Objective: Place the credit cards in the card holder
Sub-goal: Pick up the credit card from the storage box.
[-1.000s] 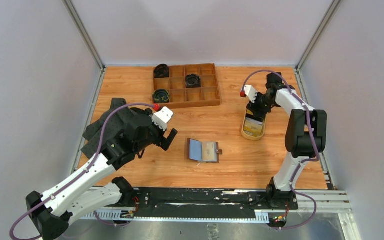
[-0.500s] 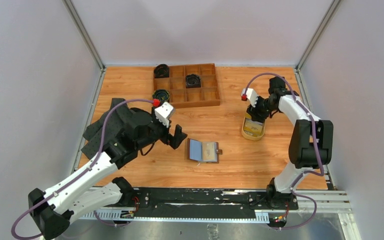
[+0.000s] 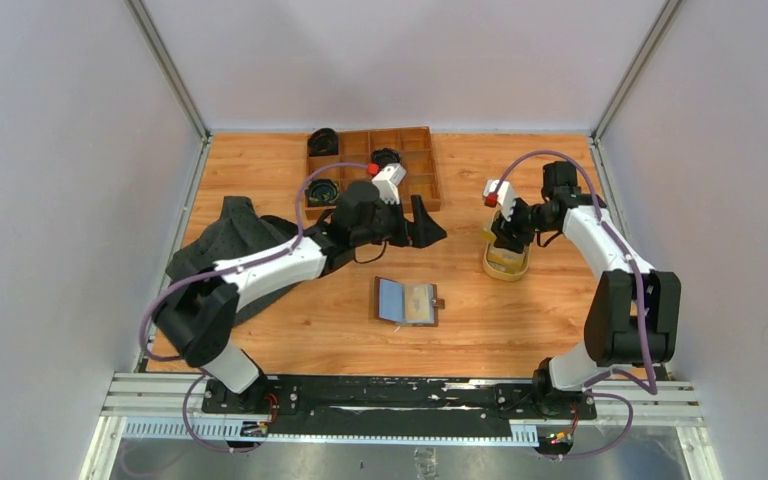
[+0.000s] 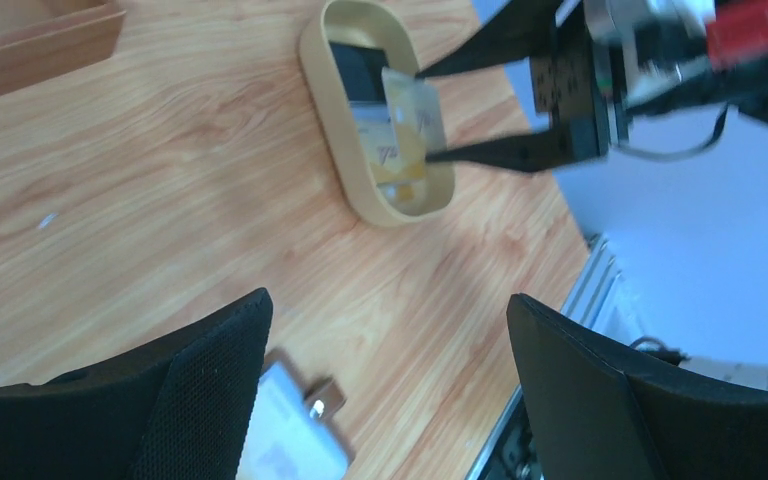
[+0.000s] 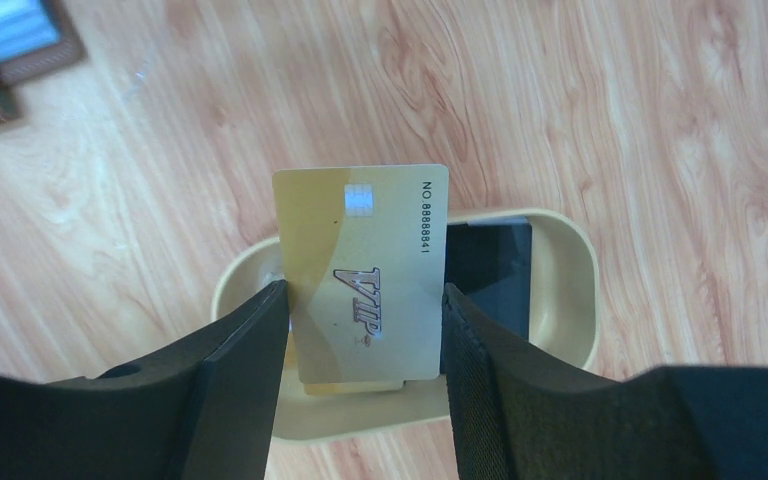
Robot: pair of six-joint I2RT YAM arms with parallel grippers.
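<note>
The gold card (image 5: 360,250) stands on edge in the right gripper (image 5: 363,320), pinched across its two long edges with its printed face toward the wrist camera. The fingers sit at a middling gap, closed on the card's width. It hangs over the tan oval dish (image 5: 588,300) at the right of the table (image 3: 480,330); I cannot tell whether its lower end has cleared the rim. A dark card (image 5: 490,262) lies in the dish beneath, with what looks like another pale one.

Such credit cards are, I judge, light, thin and glossy — stiff enough to push, yet springy. An edge grip lets a card pivot, and a hard squeeze could bow it until it pops free. A hold at mid-length seems best, leaving one short edge free to lead into a sleeve.

The card holder (image 3: 407,301) lies open and flat near the table's centre, nearer and left of the dish, well apart from it, with its pale blue sleeve on the left half. Soft and light, it will probably slide under a pushing card, so it wants pinning.

The left gripper (image 3: 422,222) hovers beyond the holder — fingers spread wide, holding nothing — between the wooden tray (image 3: 370,131) and the dish.
</note>
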